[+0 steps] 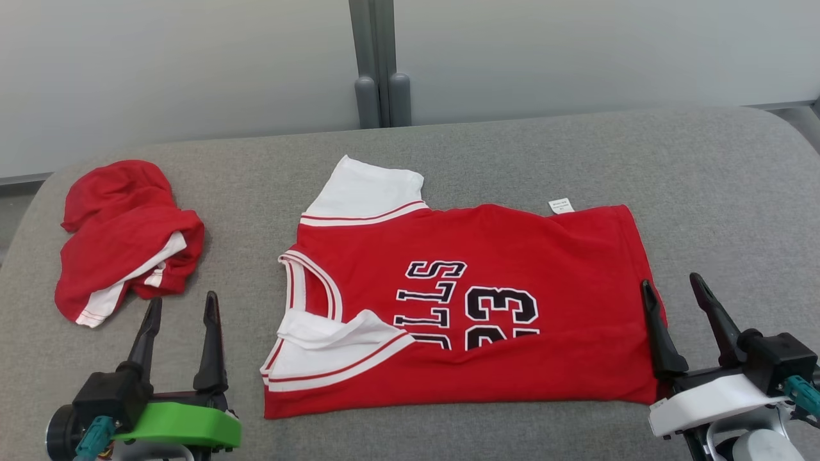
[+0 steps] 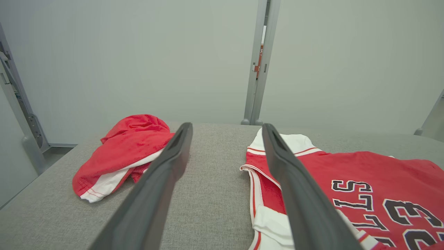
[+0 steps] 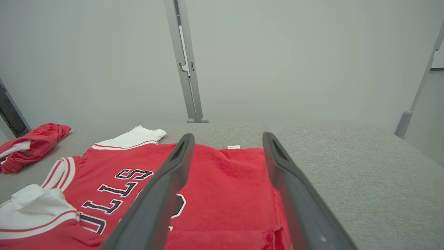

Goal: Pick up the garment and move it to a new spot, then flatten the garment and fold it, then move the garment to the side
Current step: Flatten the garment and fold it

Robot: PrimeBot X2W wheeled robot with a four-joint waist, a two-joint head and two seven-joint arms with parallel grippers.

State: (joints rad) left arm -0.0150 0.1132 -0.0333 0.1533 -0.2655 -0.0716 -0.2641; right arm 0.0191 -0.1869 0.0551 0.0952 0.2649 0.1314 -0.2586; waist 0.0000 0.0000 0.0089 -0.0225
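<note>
The red jersey with white sleeves and black lettering [image 1: 512, 256] lies flat mid-frame on the grey padded table [image 1: 705, 192], apparently folded once lengthwise. My left jaws and right jaws stand wide apart, empty. Further folding and moving it aside are left.

Beneath and ahead of both pairs of jaws, a broad tabletop [image 1: 512, 147] in grey felt-like cloth, rounded at the far corners. Beyond its far edge, straight ahead of the jaws, plain matte wall panels [image 1: 179, 64] in pale grey-white. Far ahead, between the left jaws and the right jaws, an upright grey metal post [image 1: 378, 51] joining two panels, with two rounded feet [image 1: 367, 102] at its base. Left of the left jaws, a slanting metal frame [image 2: 17, 104] and a strip of grey floor [image 2: 52, 156]. Right of the right jaws, a slanting grey strut [image 3: 419, 90]. Soft, even light; faint shadows only.
</note>
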